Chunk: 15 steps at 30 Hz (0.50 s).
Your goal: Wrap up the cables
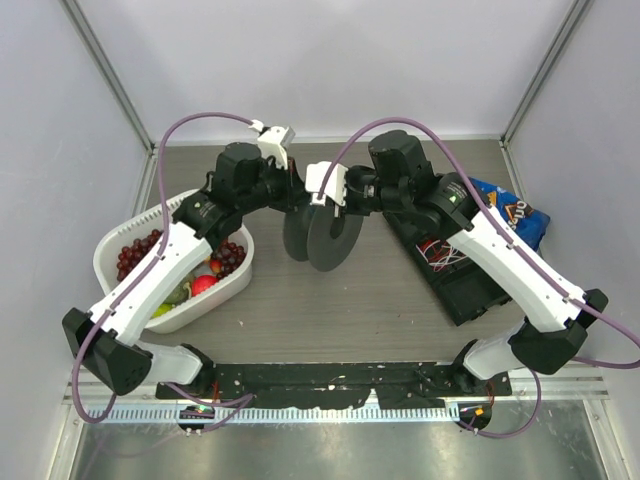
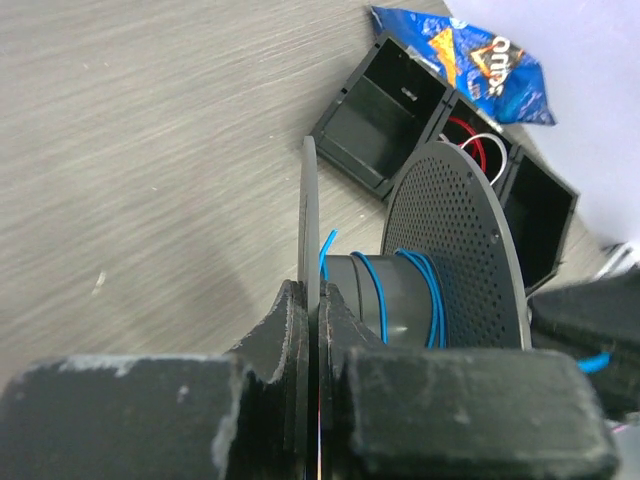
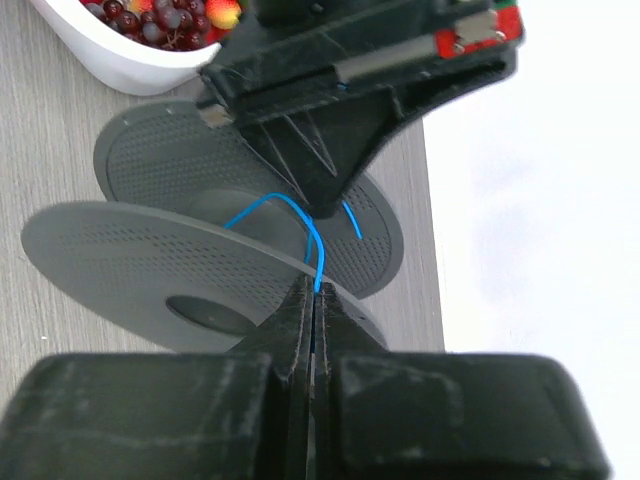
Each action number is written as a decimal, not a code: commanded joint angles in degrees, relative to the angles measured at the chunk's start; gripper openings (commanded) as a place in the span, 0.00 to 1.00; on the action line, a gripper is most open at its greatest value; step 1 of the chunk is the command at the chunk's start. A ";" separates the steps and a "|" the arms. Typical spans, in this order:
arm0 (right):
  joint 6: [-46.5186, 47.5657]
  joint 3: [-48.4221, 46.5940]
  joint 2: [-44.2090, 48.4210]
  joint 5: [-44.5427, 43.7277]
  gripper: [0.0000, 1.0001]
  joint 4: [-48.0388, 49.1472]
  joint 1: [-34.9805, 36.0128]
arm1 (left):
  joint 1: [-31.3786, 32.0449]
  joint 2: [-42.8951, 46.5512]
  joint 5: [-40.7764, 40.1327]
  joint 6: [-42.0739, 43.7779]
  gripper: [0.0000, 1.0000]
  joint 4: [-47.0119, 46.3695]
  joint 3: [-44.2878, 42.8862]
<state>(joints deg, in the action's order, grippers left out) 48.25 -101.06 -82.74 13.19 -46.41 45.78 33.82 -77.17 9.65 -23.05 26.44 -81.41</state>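
Observation:
A grey perforated spool (image 1: 322, 232) is held up on edge above the table's middle, between both grippers. In the left wrist view my left gripper (image 2: 318, 300) is shut on the rim of the spool's near flange (image 2: 309, 215). Thin blue cable (image 2: 432, 296) is wound in a few turns round the spool's hub. In the right wrist view my right gripper (image 3: 315, 295) is shut on the blue cable (image 3: 305, 228), which runs from the fingertips up over the flange (image 3: 130, 262) to the hub.
A white basket (image 1: 125, 237) of grapes and fruit stands at the left. A black compartment box (image 1: 455, 272) with red and white wires lies at the right, with a blue chip bag (image 1: 515, 212) behind it. The basket's edge also shows in the right wrist view (image 3: 130, 68).

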 commanded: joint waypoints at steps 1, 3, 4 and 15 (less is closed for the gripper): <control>2.11 -1.25 0.65 -2.20 0.01 2.64 -0.43 | 1.15 4.65 3.18 9.15 0.00 -9.20 2.82; 2.29 -1.25 0.74 -2.29 0.01 2.21 -0.43 | 1.86 5.53 3.01 12.57 0.00 -10.00 4.23; 2.29 -1.34 0.82 -2.29 0.01 2.03 -0.34 | 2.21 5.97 2.83 14.24 0.00 -10.17 4.76; 1.67 1.38 1.88 1.30 0.01 -0.96 -3.24 | 5.11 11.77 2.13 28.31 0.00 -13.78 10.83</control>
<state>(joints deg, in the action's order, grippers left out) 49.60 -100.86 -82.74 12.40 -47.77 44.47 38.81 -69.47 10.74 -0.82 20.73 -70.72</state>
